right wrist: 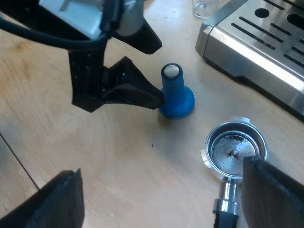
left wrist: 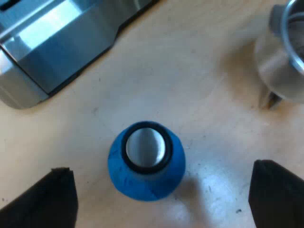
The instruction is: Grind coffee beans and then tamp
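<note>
One blue tamper (right wrist: 175, 97), one metal holder (right wrist: 207, 151), one espresso machine (right wrist: 256, 45), one measuring glass (right wrist: 205, 7).

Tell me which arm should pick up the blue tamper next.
Left. The left gripper is open and centred directly above the blue tamper, which stands upright on the wooden table. The right gripper is open by the metal holder, farther from the tamper.

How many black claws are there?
2. The left claw hangs open, a finger on each side of the blue tamper; the right claw is open above the table, one finger over the metal holder.
</note>
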Controlling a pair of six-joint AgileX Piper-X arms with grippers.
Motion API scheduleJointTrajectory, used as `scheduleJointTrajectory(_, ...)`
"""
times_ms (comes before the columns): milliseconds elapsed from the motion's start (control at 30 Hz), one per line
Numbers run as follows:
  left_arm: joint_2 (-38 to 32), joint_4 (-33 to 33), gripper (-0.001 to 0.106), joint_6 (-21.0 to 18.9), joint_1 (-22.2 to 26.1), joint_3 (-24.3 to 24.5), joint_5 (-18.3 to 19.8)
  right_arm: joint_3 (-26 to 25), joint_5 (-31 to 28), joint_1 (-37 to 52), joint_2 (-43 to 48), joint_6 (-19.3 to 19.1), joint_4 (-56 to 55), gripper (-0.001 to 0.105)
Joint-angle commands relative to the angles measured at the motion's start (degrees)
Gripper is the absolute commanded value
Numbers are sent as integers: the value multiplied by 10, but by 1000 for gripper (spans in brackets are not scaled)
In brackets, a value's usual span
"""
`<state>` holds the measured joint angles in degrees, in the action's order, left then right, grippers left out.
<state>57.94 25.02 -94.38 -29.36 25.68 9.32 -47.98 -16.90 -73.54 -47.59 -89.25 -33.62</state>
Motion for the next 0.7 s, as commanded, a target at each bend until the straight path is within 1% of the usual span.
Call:
scheduleJointTrajectory(33, 22, -29, 75, -2, -3, 3, -10, -4, 4, 2, 0, -5, 5, 70)
scheduleJointTrajectory(167, 54, -57, 75, -2, -3, 3, -10, -4, 4, 2, 0, -5, 5, 70)
scheduleJointTrajectory(400, 101, -78, 75, -2, -3, 3, -19, -4, 4, 2, 0, -5, 5, 70)
scheduleJointTrajectory(500, 112, -80, 71, -2, -3, 3, -19, -4, 4, 2, 0, -5, 5, 70)
scheduleJointTrajectory(567, 112, -84, 60, -2, -3, 3, -19, -4, 4, 2, 0, -5, 3, 70)
scheduleJointTrajectory(600, 112, -85, 56, -2, -3, 3, -19, -4, 4, 2, 0, -5, 3, 70)
scheduleJointTrajectory(633, 112, -86, 51, -2, -3, 3, -19, -4, 4, 2, 0, -5, 3, 70)
scheduleJointTrajectory(700, 112, -86, 38, -2, -3, 3, -19, -4, 4, 2, 0, -5, 3, 70)
